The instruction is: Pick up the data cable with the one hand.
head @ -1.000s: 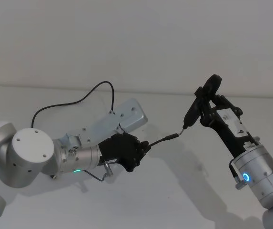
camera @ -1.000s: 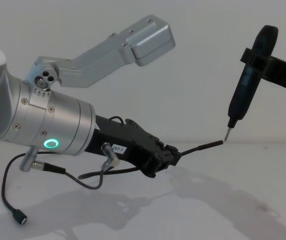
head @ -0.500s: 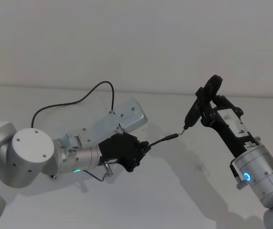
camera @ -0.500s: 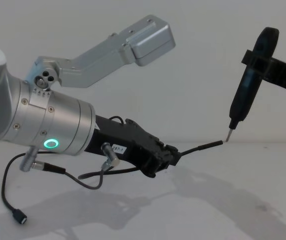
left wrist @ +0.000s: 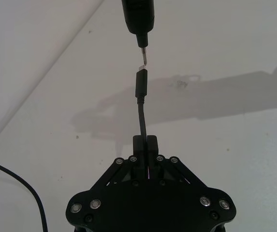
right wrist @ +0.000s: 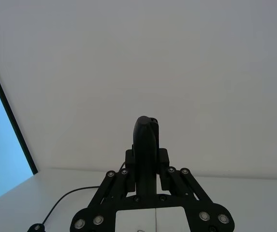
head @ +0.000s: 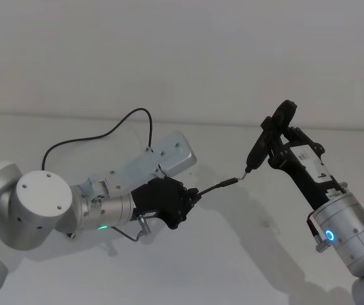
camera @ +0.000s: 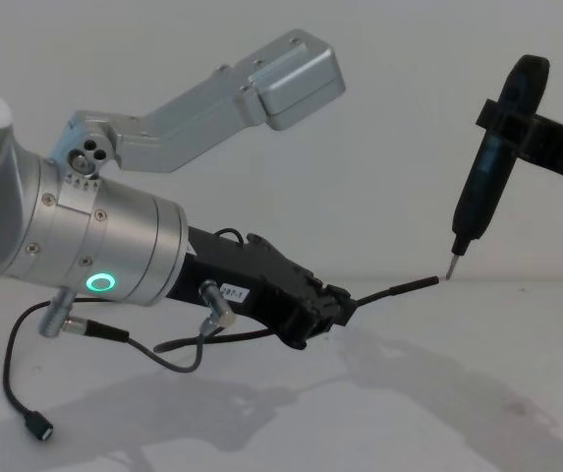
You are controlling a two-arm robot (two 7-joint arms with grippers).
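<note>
The left gripper (head: 191, 197) is pinched shut on the data cable (head: 216, 187) just behind its slim cylindrical plug, so that a short stiff length juts out toward the right — a hold that, judging by the layout, keeps the plug end steady and aimed. The cable is off the white table (head: 232, 267), lifted in the middle of the scene, so the pick-up itself looks done. From the right, the right gripper (head: 276, 136) is clamped on a black pen-like tool (head: 258, 147) held tip-down, its metal point meeting the plug's end; the 2 seem deliberately lined up tip to tip. The left wrist view looks straight along the cable (left wrist: 141, 121) and shows a sliver of gap, or at most bare contact, between plug and tool (left wrist: 139, 19), which the head view cannot settle. The chest view adds what hangs below: the rest of the cable trails down behind the left arm to a small flat connector (camera: 35, 426) lying on the table at near left, while the head view shows its slack looping far behind the arm (head: 105, 133).
</note>
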